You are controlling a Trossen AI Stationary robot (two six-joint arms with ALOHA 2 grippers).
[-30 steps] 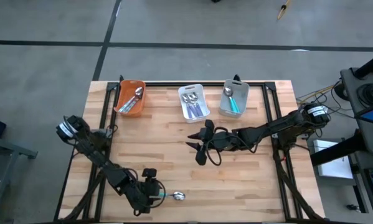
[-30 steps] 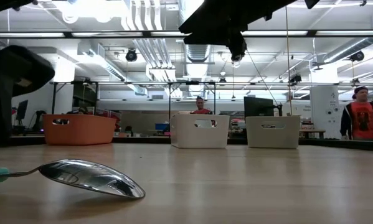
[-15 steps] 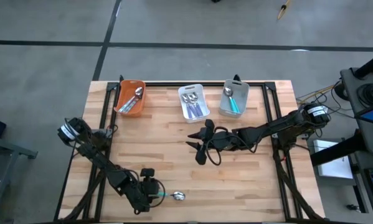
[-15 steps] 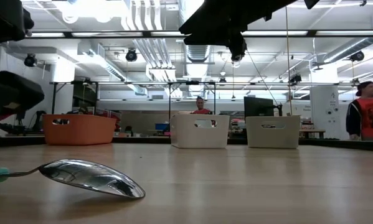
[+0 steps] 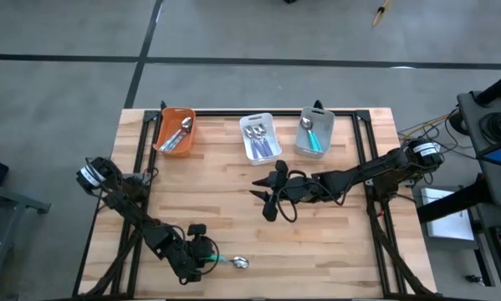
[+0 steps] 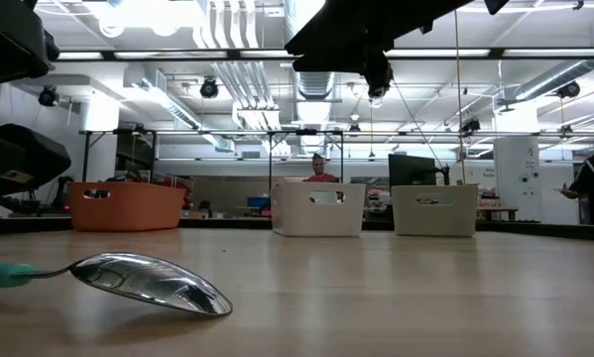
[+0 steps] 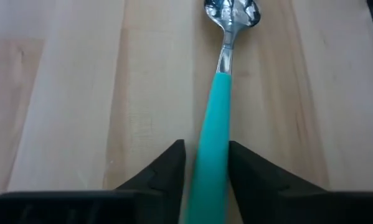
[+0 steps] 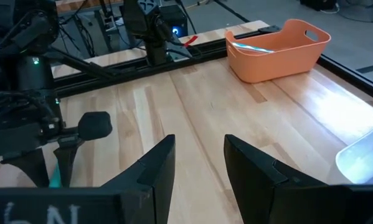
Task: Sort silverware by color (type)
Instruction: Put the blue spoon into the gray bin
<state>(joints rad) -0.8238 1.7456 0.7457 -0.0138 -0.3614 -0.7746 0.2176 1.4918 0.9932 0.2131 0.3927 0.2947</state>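
Teal-handled spoon lies flat at the surface's near edge. Left hand is half open, fingers straddling the handle, unclamped. Likely light, stiff, slick; grip mid-handle. Right hand open, empty, mid-surface.

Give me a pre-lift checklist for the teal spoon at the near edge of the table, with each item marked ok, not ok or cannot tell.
1. Handle between the fingers: ok. The left tool straddles the teal spoon, one finger on each side.
2. Grip firm: cannot tell. The fingers sit close to the handle, but contact is not clear.
3. Spoon flat on the table: ok, its bowl rests on the wood in the low view.
4. Target bin: ok. The grey bin already holds a teal-handled piece.
5. Path to the bins: cannot tell. The right tool hangs open over mid-table, between the spoon and the bins.
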